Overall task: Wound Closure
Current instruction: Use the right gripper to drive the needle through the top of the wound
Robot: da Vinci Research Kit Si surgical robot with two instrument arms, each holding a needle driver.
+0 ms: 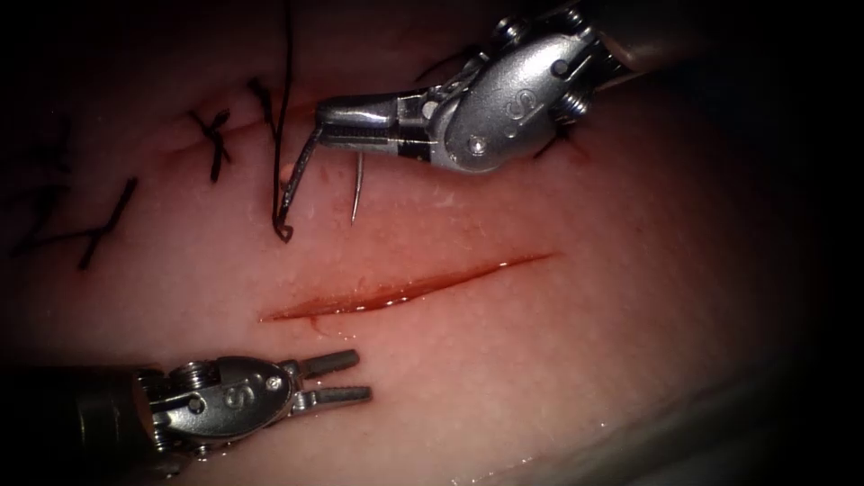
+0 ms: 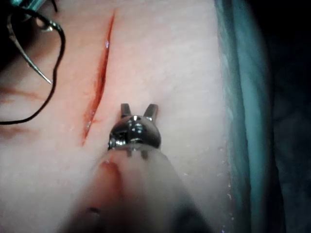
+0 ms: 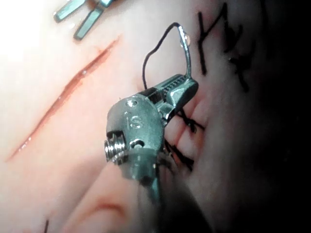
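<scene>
The right tool (image 1: 322,121) comes in from the upper right, jaws shut on the curved needle (image 1: 301,175) near the middle of its curve. The needle hangs free above the tissue (image 1: 558,360), beyond the cut (image 1: 405,288), with both ends pointing down. Black thread (image 1: 286,81) runs up from its tail. The left tool (image 1: 346,378) lies below the cut's left end, jaws open and holding nothing. In the left wrist view its open jaws (image 2: 138,109) sit beside the cut (image 2: 99,82). In the right wrist view the right tool (image 3: 187,85) grips the needle (image 3: 186,53).
Several dark finished stitches (image 1: 216,139) cross the tissue at the upper left, with more (image 3: 218,34) beside the right tool. Red fluid lines the cut. The tissue's edge falls away to a pale cloth (image 2: 248,121) on the left tool's near side.
</scene>
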